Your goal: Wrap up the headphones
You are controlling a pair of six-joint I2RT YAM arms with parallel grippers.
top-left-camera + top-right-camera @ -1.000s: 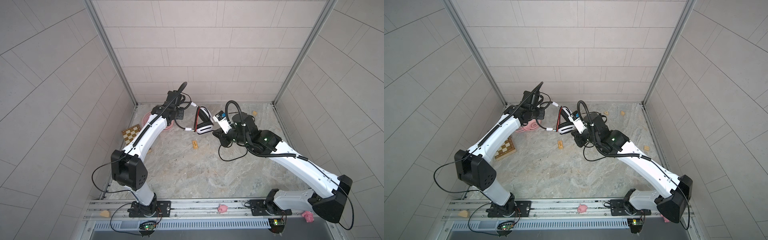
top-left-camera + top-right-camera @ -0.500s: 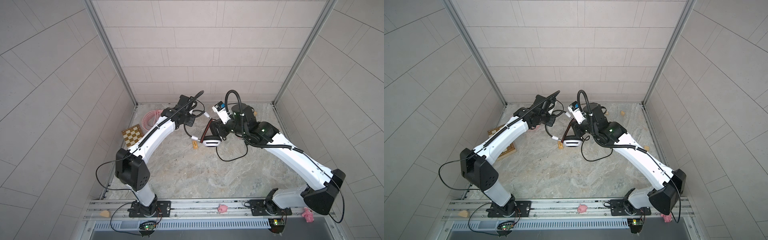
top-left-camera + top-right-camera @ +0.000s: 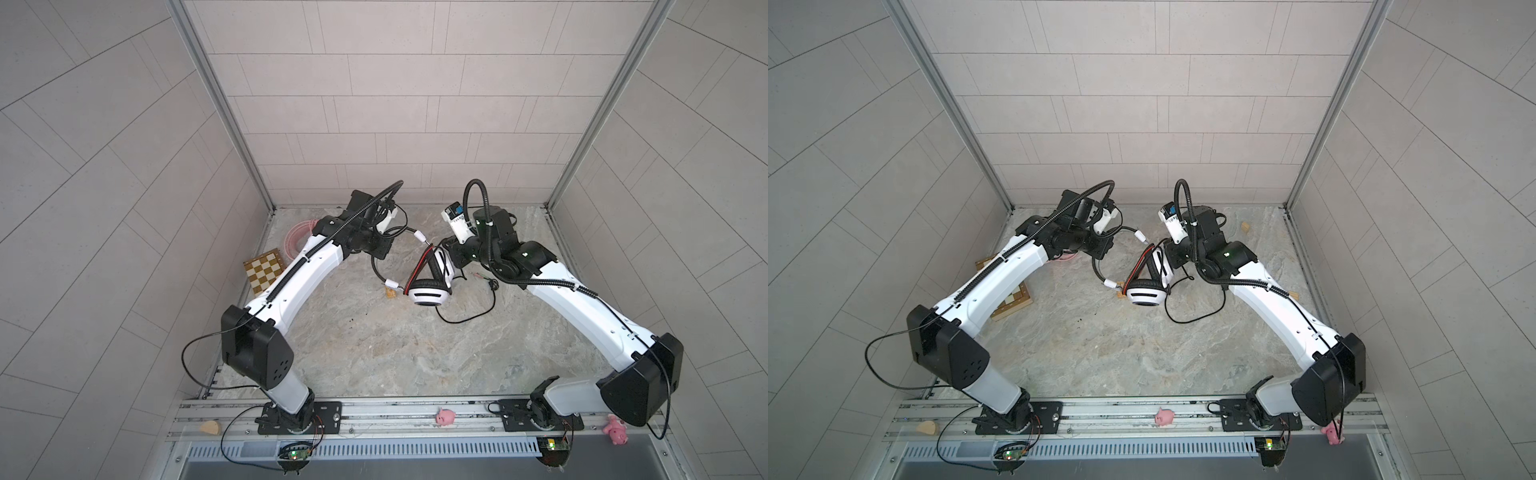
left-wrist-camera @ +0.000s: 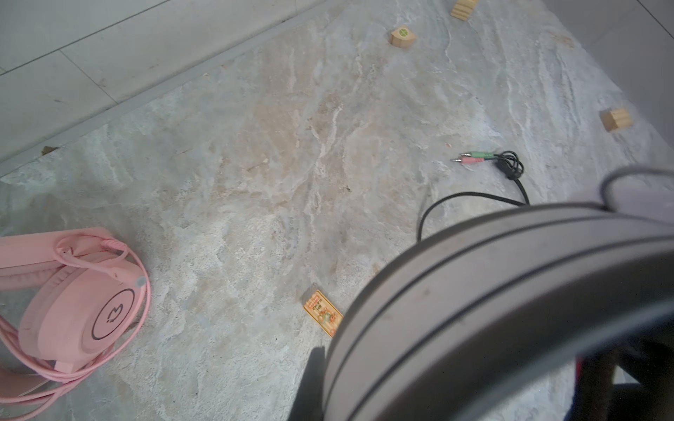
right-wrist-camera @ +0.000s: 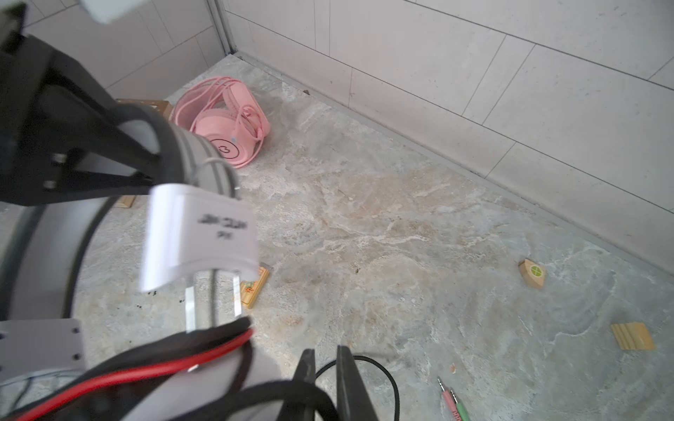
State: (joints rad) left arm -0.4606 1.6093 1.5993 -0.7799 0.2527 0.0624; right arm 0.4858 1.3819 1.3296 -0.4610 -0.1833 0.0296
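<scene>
Pinching white-and-black headset (image 3: 428, 293) by its band: left gripper.
Elsewhere: pink headset (image 4: 73, 313) lies well apart.

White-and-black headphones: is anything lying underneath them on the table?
Beside the headphones a small yellow tile lies on the table, and their thin black cable loops out across it. The spot directly beneath them is covered.

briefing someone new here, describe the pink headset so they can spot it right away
Look to the far-left corner of the marble tabletop, partly hidden behind the left arm. Beside the wooden checkerboard lies the pink headset. It is all pink with looped pink cable, unlike the white-and-black headset mid-table.
</scene>
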